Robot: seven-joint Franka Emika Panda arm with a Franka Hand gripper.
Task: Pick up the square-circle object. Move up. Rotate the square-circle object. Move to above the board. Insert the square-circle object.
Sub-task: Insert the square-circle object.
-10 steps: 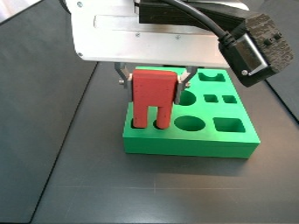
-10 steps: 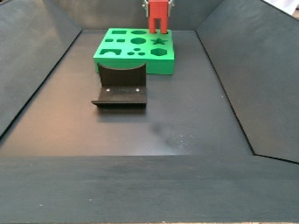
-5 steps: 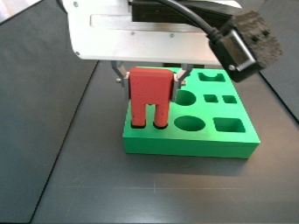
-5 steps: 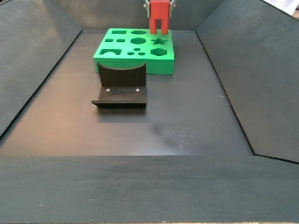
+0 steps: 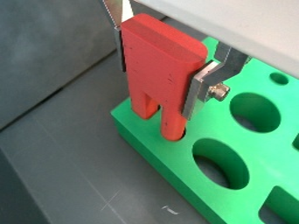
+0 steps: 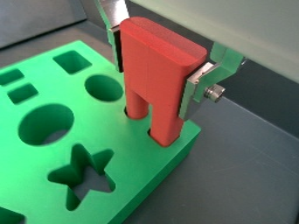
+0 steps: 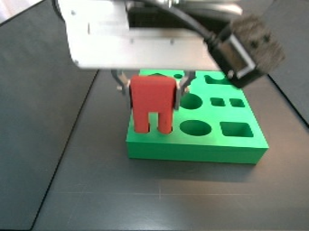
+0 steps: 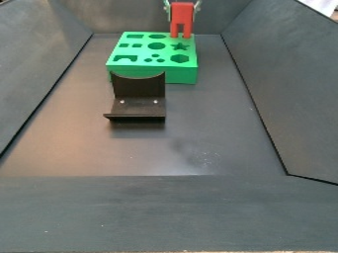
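My gripper (image 5: 162, 72) is shut on the square-circle object (image 5: 156, 70), a red upright block with two legs pointing down. It hangs over a corner of the green board (image 5: 246, 175). In both wrist views the legs reach the board's top, one in a round hole, the other at a hole by the board's edge (image 6: 158, 131). The silver fingers (image 6: 198, 80) clamp the block's sides. In a side view the gripper (image 7: 154, 83) holds the red block (image 7: 152, 101) at the board's near left corner (image 7: 193, 144). In another side view the block (image 8: 179, 20) stands at the board's far right corner (image 8: 138, 61).
The dark fixture (image 8: 136, 104) stands on the black floor just in front of the board. Sloped dark walls (image 8: 40, 99) enclose the floor. A black camera module with cable (image 7: 248, 50) hangs beside the gripper above the board.
The gripper and the red block have moved down a little, and the legs now sit lower at the board's holes.
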